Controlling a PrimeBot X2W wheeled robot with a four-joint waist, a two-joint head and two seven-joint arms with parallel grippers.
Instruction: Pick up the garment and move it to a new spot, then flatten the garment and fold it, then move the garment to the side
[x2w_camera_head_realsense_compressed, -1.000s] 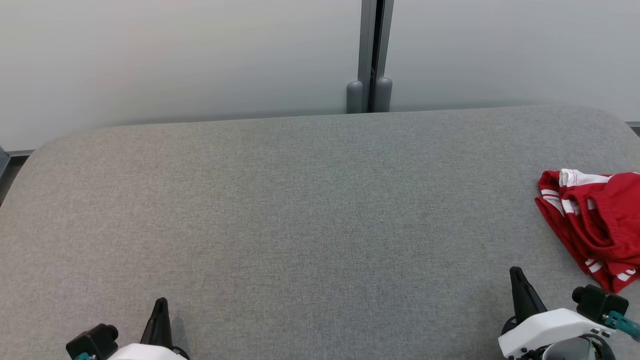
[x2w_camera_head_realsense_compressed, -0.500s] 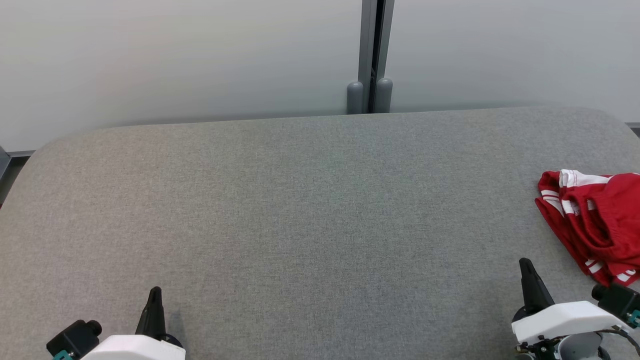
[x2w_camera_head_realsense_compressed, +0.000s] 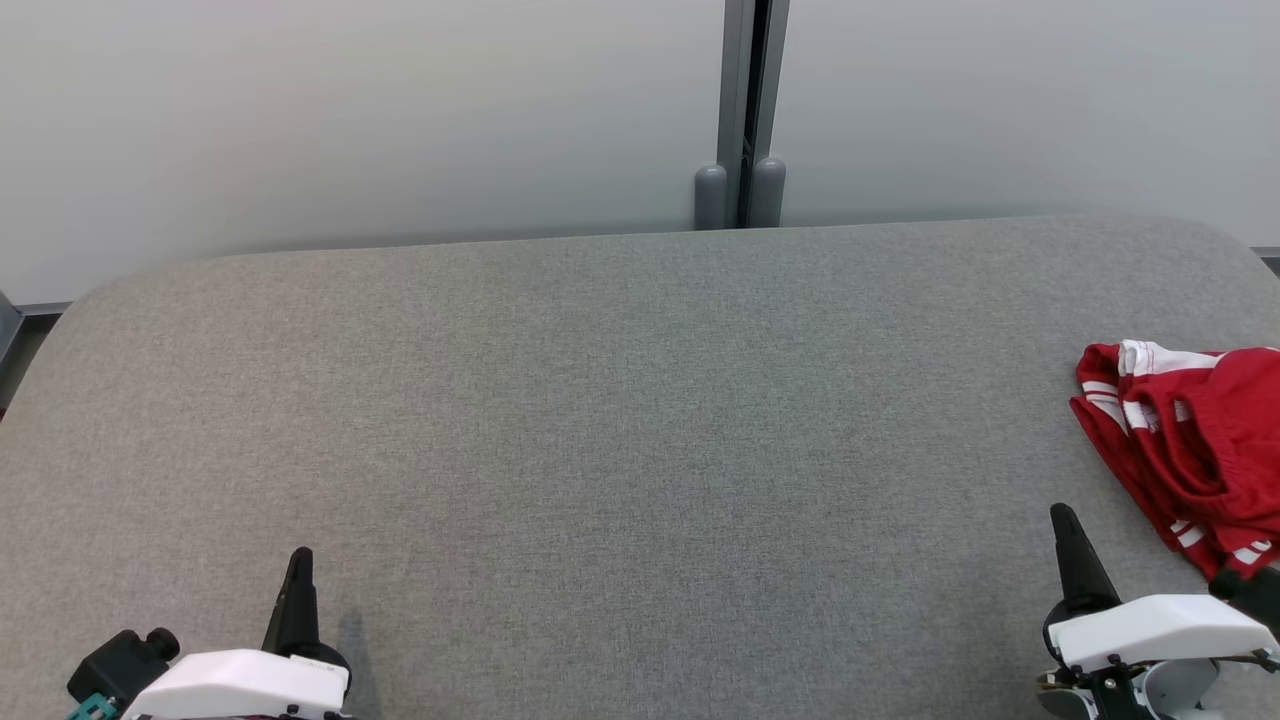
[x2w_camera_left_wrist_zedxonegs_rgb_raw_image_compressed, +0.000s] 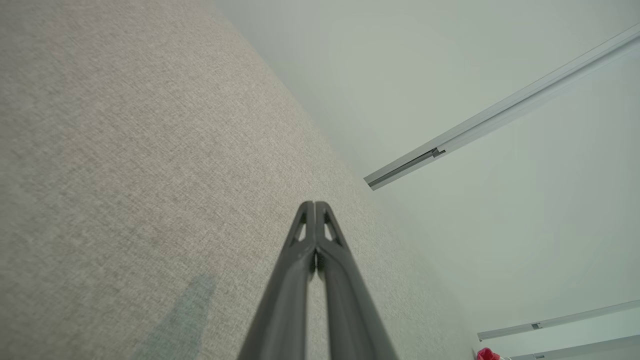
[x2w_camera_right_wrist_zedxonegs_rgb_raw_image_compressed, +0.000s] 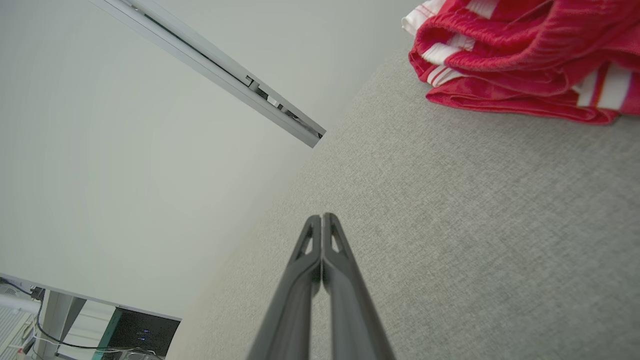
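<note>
Lying folded: red garment (x2w_camera_head_realsense_compressed: 1190, 440), white stripes, on grey table (x2w_camera_head_realsense_compressed: 620, 420).

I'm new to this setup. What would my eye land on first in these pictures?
A folded red garment with white stripes stands out at the far right edge of the wide grey padded surface. Along the near edge, the left gripper and right gripper point forward, both shut and holding nothing.
</note>
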